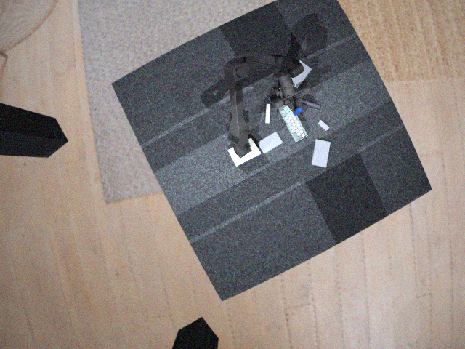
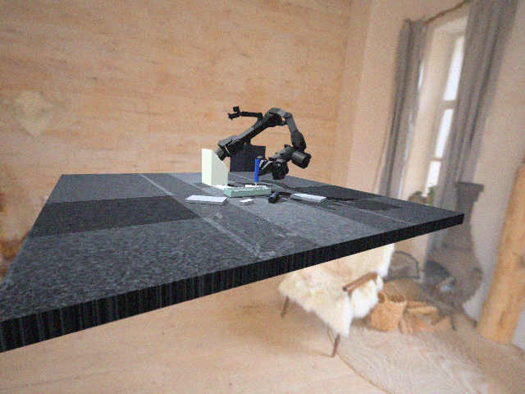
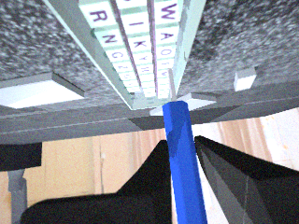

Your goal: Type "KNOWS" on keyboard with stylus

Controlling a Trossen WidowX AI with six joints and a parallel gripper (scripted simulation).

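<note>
My gripper (image 2: 259, 167) (image 3: 180, 144) is shut on the blue stylus (image 1: 298, 110) (image 2: 256, 170) (image 3: 184, 163), which stands nearly upright, its thin pale tip down. The light green keyboard (image 1: 293, 123) (image 2: 247, 192) (image 3: 70, 19) has white letter keys. In the wrist view the pale tip overlaps the right-hand key column, beyond the W, A and O keys, around E and the key after it. I cannot tell whether the tip touches a key. The K key (image 3: 139, 45) shows in the middle column and the N key (image 3: 109, 38) in the left one. The S key cannot be made out.
White slabs (image 1: 270, 142) (image 1: 321, 153) (image 2: 206, 199) (image 3: 39, 91) lie beside the keyboard. A small white block (image 1: 323, 125) (image 2: 246, 201) (image 3: 245, 80), a white bar (image 1: 267, 113) and a dark cylinder (image 1: 312, 104) (image 2: 273, 197) lie nearby. A tall cream stand (image 2: 214, 169) rises near the base of my arm.
</note>
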